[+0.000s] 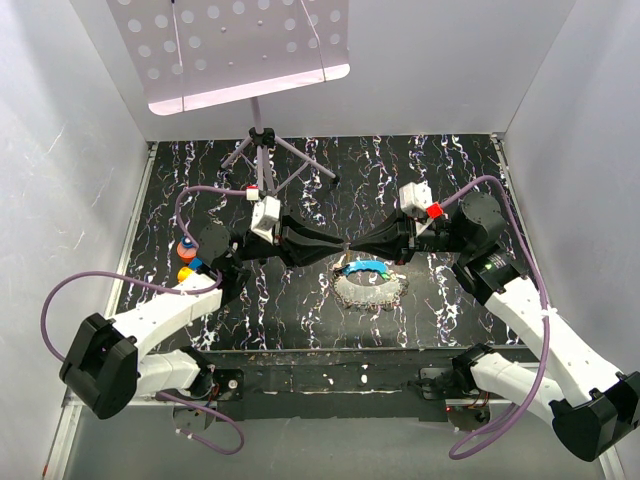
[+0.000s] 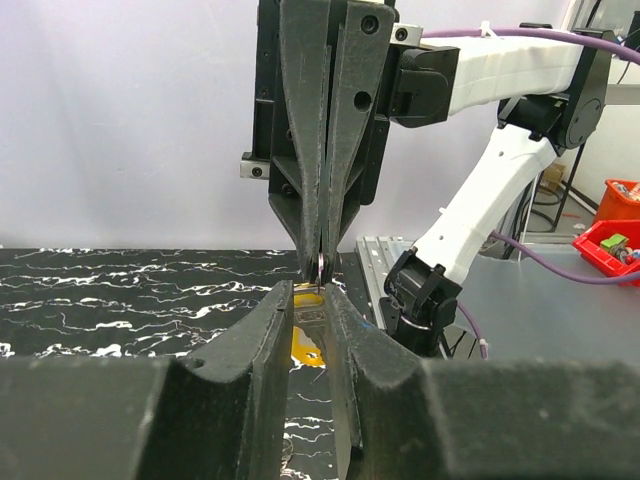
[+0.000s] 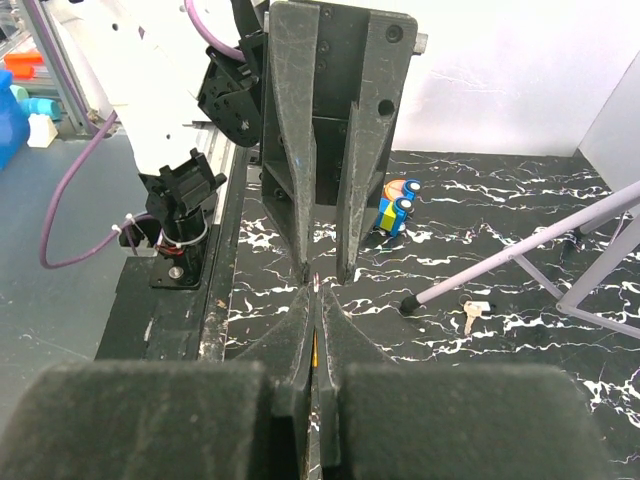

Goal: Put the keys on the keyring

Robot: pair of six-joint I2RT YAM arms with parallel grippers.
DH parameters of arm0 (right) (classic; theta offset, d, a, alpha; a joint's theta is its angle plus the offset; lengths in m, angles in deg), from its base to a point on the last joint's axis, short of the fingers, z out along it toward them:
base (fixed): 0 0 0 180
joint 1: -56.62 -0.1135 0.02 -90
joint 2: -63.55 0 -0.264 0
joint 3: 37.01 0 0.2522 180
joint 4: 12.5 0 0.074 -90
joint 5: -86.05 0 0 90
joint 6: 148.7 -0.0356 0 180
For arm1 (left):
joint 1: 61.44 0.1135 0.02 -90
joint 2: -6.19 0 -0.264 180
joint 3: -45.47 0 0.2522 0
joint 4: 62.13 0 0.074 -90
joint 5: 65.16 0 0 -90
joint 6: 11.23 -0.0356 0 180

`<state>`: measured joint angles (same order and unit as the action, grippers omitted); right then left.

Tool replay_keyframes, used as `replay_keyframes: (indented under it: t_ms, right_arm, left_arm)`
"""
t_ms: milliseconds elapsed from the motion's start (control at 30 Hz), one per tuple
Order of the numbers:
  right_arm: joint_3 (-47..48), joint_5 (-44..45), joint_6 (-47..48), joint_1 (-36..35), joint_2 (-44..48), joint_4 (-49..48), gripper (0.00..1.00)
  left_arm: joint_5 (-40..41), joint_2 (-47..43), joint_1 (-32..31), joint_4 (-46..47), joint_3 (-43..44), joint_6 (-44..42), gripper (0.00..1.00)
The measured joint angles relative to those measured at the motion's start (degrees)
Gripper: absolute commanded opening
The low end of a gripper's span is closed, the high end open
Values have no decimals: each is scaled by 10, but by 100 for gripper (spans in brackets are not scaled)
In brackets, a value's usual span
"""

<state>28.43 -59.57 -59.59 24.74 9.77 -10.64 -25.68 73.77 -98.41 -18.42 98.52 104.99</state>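
From above, the two arms met tip to tip over the middle of the black marbled surface (image 1: 440,300), the left tool (image 1: 340,247) reaching in from the left and the right tool (image 1: 355,246) from the right. Just near of that meeting point, what looked like the blue key (image 1: 368,267) lay on a pale ring-shaped pad (image 1: 345,292). A few small coloured toys (image 1: 185,262) sat at the left, and a tripod stand (image 1: 262,140) stood at the far side.

In the left wrist view, the left tool (image 2: 310,298) had its fingers drawn close, with only a narrow gap. They were closing on the metal blade of the yellow-orange key (image 2: 300,345), whose head showed lower down between them. Facing it, the right tool (image 2: 320,262) was closed, with the small metal keyring (image 2: 318,268) nipped at its very tips, just above the key's blade.

In the right wrist view, the right tool (image 3: 315,298) showed its fingers pressed together, with a thin orange sliver in the seam. The left tool (image 3: 320,272) stood opposite, its tips slightly apart. Farther right, a small silver key (image 3: 471,317) lay on the surface beside a leg of the stand.
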Motion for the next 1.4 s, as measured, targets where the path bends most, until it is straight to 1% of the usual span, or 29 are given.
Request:
replay_keyframes:
  t_ms: [300,633,667,767,800,933,1067,1400]
  right_arm:
    - [0,0,-5,0,-2,-3,1]
    - [0,0,-9,0,-6,-6,1]
    - [0,0,-9,0,-7,-7,1]
    - [0,0,-11,0,-7,-7,1]
    - [0,0,-12,0,-7,-7,1]
    - [0,0,-16,0,-7,-8,1]
    - [0,0,-17,4,-7,-7,1]
    - [4,-3,17,4,-14,31,2]
  left_arm:
    - [-6,6,-1,0,5,0,13]
    - [-11,6,-5,-1,10,0,13]
    - [-11,6,-5,-1,10,0,12]
    - [-12,6,-6,-1,10,1,2]
    - [-12,6,-6,-3,10,0,0]
    - [-15,9,-6,-15,17,-1,0]
    - [-15,9,-6,-48,30,-8,0]
    - [-1,-26,-8,-202,53,-67,0]
